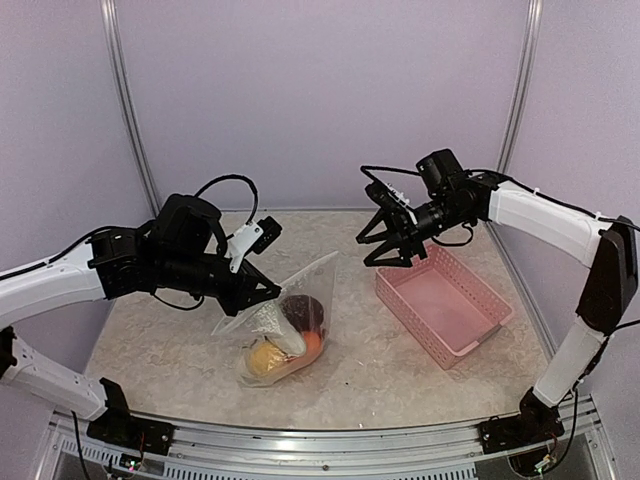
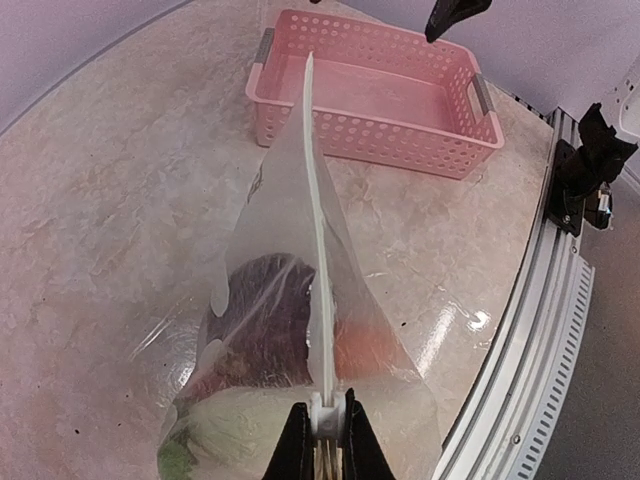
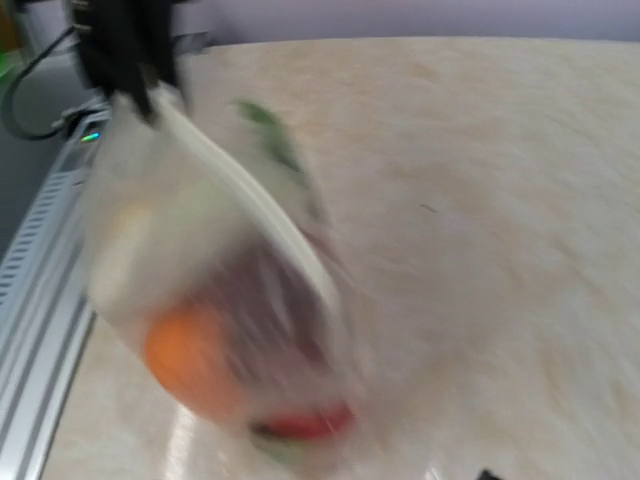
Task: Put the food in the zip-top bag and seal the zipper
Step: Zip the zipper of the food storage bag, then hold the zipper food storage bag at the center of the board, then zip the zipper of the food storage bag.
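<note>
We are sealing: the food (image 1: 303,318) sits inside the zip-top bag (image 1: 312,275), at 9 o'clock from the basket (image 1: 470,345). Our left gripper (image 2: 327,415) pinches the zipper (image 2: 318,250) near its middle. The right gripper (image 1: 385,250), seemingly spread, hovers at the basket's 11 o'clock. Next we should press along the strip.

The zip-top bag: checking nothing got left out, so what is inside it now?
Through the clear zip-top bag show a dark purple piece, an orange piece, a yellow piece and a green bit. Anything beneath them is covered.
</note>
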